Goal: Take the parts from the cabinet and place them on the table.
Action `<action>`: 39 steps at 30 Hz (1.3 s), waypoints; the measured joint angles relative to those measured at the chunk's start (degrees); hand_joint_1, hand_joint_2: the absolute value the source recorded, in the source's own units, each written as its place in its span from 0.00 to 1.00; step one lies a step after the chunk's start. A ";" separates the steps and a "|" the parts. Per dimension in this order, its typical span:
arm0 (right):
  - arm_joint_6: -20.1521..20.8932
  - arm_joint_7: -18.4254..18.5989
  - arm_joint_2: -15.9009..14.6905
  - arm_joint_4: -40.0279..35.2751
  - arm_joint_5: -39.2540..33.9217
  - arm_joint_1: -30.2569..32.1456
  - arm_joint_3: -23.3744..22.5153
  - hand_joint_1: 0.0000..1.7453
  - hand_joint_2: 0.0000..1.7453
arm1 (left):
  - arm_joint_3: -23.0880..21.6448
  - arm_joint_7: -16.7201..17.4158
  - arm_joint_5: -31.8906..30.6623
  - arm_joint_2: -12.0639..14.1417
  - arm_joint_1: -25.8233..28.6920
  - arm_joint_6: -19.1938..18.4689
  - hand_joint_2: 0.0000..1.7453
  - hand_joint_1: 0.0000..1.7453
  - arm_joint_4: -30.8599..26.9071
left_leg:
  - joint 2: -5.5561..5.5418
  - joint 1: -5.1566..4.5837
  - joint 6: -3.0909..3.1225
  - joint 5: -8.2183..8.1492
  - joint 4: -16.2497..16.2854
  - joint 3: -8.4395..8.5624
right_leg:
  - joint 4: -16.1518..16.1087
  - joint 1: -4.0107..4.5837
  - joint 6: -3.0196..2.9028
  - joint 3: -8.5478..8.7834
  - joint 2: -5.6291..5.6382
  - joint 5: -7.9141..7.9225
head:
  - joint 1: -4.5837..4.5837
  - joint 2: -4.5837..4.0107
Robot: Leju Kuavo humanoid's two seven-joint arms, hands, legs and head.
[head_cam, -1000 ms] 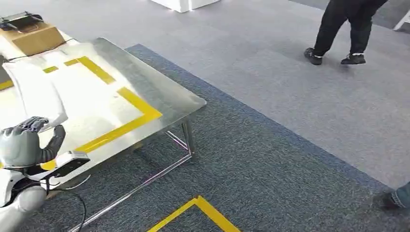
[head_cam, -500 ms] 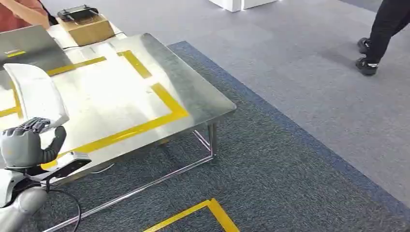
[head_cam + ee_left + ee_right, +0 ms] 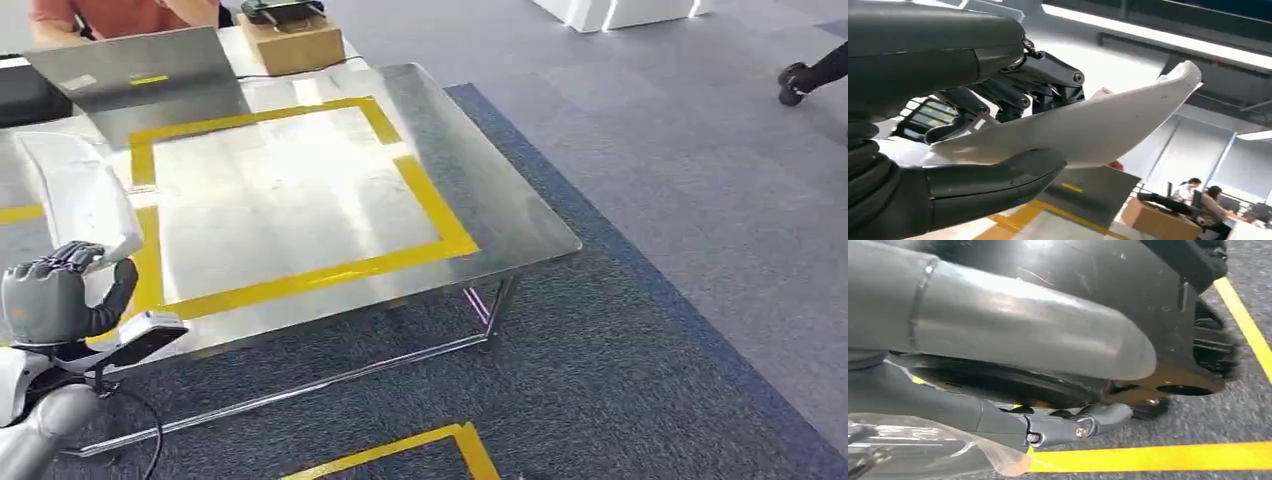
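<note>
Left hand (image 3: 55,300) clasps white curved panel (image 3: 85,195) | right hand (image 3: 1068,426): grip unclear | lower flat inside yellow-taped square (image 3: 430,205) on steel table (image 3: 520,225).

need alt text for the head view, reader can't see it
The robot's left hand holds a curved white part upright over the near corner of a shiny metal table marked with a yellow tape rectangle. A laptop and a cardboard box sit at the far edge.
</note>
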 joint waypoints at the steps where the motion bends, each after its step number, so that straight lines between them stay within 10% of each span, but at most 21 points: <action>1: 0.02 0.00 0.00 0.00 -0.02 0.10 0.00 0.00 0.00 | 0.00 0.02 0.00 -0.02 0.01 0.00 1.00 1.00 0.00 | -0.71 0.15 -0.30 -0.17 0.17 -0.03 | -3.54 -0.26 -0.18 1.48 3.03 0.88 | 0.05 0.00; 2: 0.02 -0.02 0.02 0.00 -0.02 0.22 0.02 0.00 0.00 | -0.02 0.02 0.00 -0.02 -0.12 0.02 1.00 1.00 0.00 | -1.51 -0.18 -0.65 -0.28 0.69 -0.39 | -5.09 -0.57 -0.33 2.31 3.83 0.14 | -0.04 0.00; 6: 0.07 0.04 0.11 -0.04 -0.02 0.03 0.07 0.00 0.00 | 0.04 0.00 0.04 0.31 0.34 0.00 1.00 1.00 0.02 | -3.51 0.32 -1.92 0.09 0.33 -0.75 | -5.30 -0.43 -1.80 3.39 1.38 0.22 | 0.06 0.00; 8: 0.02 0.02 0.11 -0.04 -0.02 0.07 0.07 0.00 0.00 | 0.07 0.00 0.06 0.48 0.14 0.00 1.00 1.00 0.02 | 2.40 -0.01 -2.60 -2.05 3.88 -2.20 | -5.50 -0.36 -2.52 3.94 0.04 0.02 | -0.79 0.00; 12: 0.00 0.02 0.11 -0.04 -0.04 0.55 0.07 0.00 0.00 | -0.02 0.00 0.07 0.33 0.43 0.00 1.00 1.00 0.04 | 4.15 0.65 -3.38 -6.98 18.07 -9.30 | -5.48 -0.23 -2.91 4.44 -3.24 -0.68 | -0.72 0.00; 15: -0.07 0.09 0.11 -0.04 -0.04 0.73 0.07 0.00 0.00 | 0.00 0.02 0.07 0.35 0.45 0.00 1.00 1.00 0.04 | 5.28 0.74 -3.14 -0.35 7.55 -3.92 | -5.48 -0.23 -2.63 5.45 -5.47 -1.43 | -0.68 0.00; 16: -0.11 0.13 0.11 -0.04 -0.02 0.82 0.07 0.00 0.00 | 0.00 0.00 0.07 0.37 0.40 0.00 1.00 1.00 0.04 | 7.29 0.53 -2.82 1.52 2.30 -1.23 | -5.48 -0.18 -2.33 5.91 -6.13 -1.79 | -0.74 0.00; 17: -0.20 0.11 0.11 0.00 -0.04 0.92 0.04 0.00 0.00 | -0.02 0.02 0.07 0.33 0.18 -0.02 1.00 1.00 0.04 | 9.11 -0.40 -2.67 -0.07 1.38 -0.19 | -5.60 0.16 -1.86 5.30 -6.44 -2.11 | -0.81 0.00; 21: -0.24 0.13 0.04 -0.02 0.02 0.74 0.09 0.00 0.00 | 0.02 0.02 0.04 0.55 0.22 -0.13 1.00 1.00 0.04 | 7.33 -0.38 -1.28 -0.48 0.39 -0.21 | -6.40 0.51 -0.71 7.19 -8.39 -2.70 | -0.68 0.00; 24: -0.13 -0.07 -0.04 -0.02 0.00 0.48 0.28 0.00 0.00 | -0.04 0.02 0.07 0.52 -0.42 -0.24 1.00 1.00 0.04 | 6.65 0.30 -0.26 -0.36 -0.09 0.28 | 0.15 0.14 -0.22 3.52 -1.93 -6.44 | -0.11 0.00; 26: 0.04 -0.07 -0.07 -0.02 -0.02 0.37 0.55 0.00 0.00 | -0.13 0.02 0.00 0.35 -0.45 -0.33 1.00 1.00 0.04 | 6.02 0.19 -0.02 -0.55 -0.07 0.32 | 9.66 0.24 -0.09 -2.22 -1.36 -9.77 | -0.04 0.00; 28: 0.11 -0.11 -0.11 -0.02 0.00 0.09 0.59 0.00 0.00 | -0.20 0.02 0.02 0.33 -0.46 -0.55 1.00 1.00 0.07 | 5.40 0.09 0.08 -0.79 -0.05 0.56 | 11.54 0.25 -0.19 -4.74 -1.34 -8.11 | -0.09 0.00; 31: 0.13 0.07 -0.13 -0.02 -0.02 0.15 0.63 0.00 0.00 | -0.24 0.02 0.00 0.33 -0.52 -0.70 1.00 1.00 0.07 | 4.55 0.13 -0.35 -1.56 -0.04 1.80 | -1.63 0.21 -0.72 0.03 -1.29 1.10 | -0.04 0.00; 34: 0.28 0.07 -0.15 -0.02 -0.02 0.21 0.79 0.00 0.00 | -0.26 0.02 -0.02 0.39 -0.83 -0.83 1.00 1.00 0.11 | 4.05 -0.20 -1.15 -1.83 0.32 1.46 | -5.23 0.14 -1.13 1.85 -0.86 1.27 | -0.13 0.00; 36: 0.55 0.04 -0.15 -0.02 -0.04 0.19 0.94 0.00 0.00 | -0.28 0.02 -0.63 0.50 -0.92 -0.94 1.00 1.00 0.22 | 4.06 -0.23 -0.09 -1.73 0.30 1.57 | -5.32 0.17 -0.93 1.86 -0.71 1.43 | -0.13 0.00; 39: 0.66 0.04 -0.15 -0.02 -0.11 0.10 1.05 0.00 0.00 | -0.59 0.57 -1.86 0.57 -1.87 -1.22 1.00 1.00 0.59 | 4.08 -0.24 -0.21 -1.66 -0.31 1.97 | -5.32 0.22 -1.18 1.97 -0.67 1.27 | -0.13 0.00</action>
